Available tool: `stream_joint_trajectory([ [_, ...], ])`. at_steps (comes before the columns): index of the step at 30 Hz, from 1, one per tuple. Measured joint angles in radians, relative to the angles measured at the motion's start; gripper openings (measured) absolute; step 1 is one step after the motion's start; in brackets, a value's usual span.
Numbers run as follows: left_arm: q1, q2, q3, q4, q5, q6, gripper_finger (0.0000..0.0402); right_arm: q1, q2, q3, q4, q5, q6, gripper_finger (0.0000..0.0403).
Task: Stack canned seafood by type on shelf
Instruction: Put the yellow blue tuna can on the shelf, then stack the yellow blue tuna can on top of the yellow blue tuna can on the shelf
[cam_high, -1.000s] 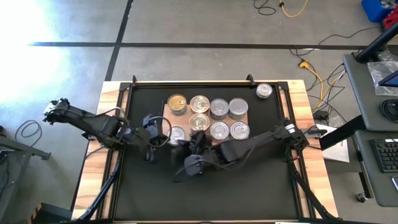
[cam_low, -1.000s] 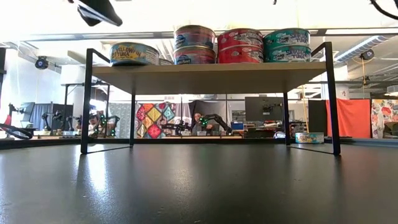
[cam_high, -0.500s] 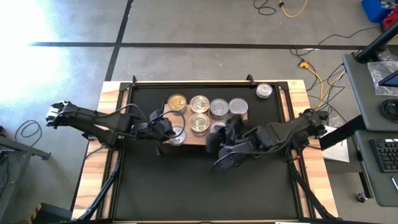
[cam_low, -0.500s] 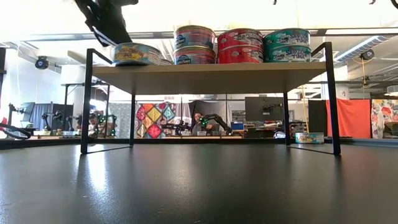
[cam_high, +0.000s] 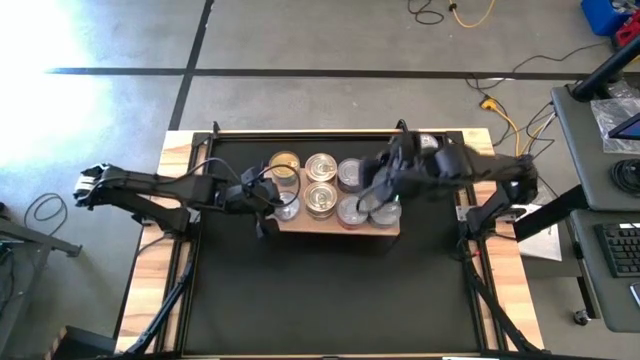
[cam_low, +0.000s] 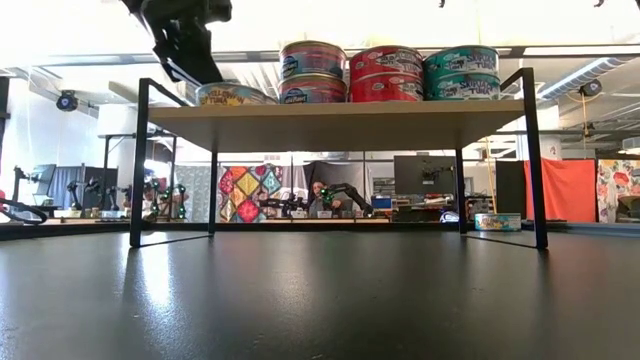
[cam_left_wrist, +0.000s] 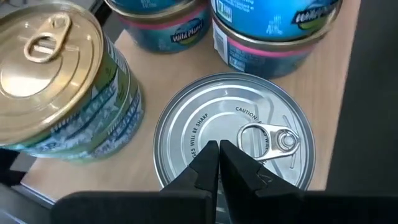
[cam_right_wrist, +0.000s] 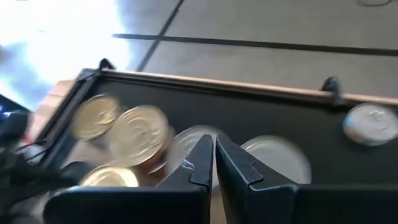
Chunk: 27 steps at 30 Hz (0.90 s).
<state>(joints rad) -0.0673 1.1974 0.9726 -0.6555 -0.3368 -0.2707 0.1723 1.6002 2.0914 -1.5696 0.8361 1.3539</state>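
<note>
High view: light-wood shelf stands on the black mat, toward the mat's far edge, roughly centred across it. Tins sit on it in two rows. Far row, from the left end: a gold-lidded tin, a pale-gold tin, then a silver tin partly under the right arm. Near row: a silver-lidded tin at the left corner, a gold tin beside it, more silver lids further right. One loose tin lies off the shelf on the mat, near the far right corner.

Left gripper is over the shelf's near left corner, jaws pressed together, tips touching the lid of the silver pull-tab tin. Nothing is held between them. In the left wrist view a gold-lidded, green-labelled stack stands just beside that tin, and two blue-labelled stacks beyond it.

Right gripper hangs above the right half of the shelf, jaws closed and empty; its arm crosses the far right part of the mat.

Low view: shelf board rests on black legs. On top stand a yellow-labelled tin at the left end, then two-high stacks in blue, red and teal. The left gripper comes down at the left end.
</note>
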Motion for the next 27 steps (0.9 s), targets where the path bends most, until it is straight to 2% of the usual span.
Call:
stream_joint_trajectory([
  [6,-0.013,-0.063,0.003,-0.028,0.022,0.001,0.0000,-0.160,-0.139,-0.142,0.000,-0.059,-0.113,0.0012],
  [11,-0.011,-0.120,0.062,-0.025,-0.030,0.031,0.0000,-0.324,-0.302,-0.372,0.068,-0.059,-0.117,0.0012],
  [15,-0.011,-0.136,0.112,-0.025,-0.129,0.073,0.0000,-0.465,-0.437,-0.613,0.270,-0.102,-0.159,0.0012],
  [19,-0.009,-0.130,0.153,-0.023,-0.196,0.114,0.0000,-0.640,-0.531,-0.869,0.535,-0.225,-0.192,0.0012],
  [22,-0.009,-0.117,0.181,-0.020,-0.205,0.141,0.0000,-0.776,-0.559,-1.053,0.760,-0.325,-0.192,0.0012],
  [27,-0.008,-0.095,0.217,-0.021,-0.205,0.147,0.0000,-0.958,-0.535,-1.289,1.063,-0.441,-0.038,0.0012],
])
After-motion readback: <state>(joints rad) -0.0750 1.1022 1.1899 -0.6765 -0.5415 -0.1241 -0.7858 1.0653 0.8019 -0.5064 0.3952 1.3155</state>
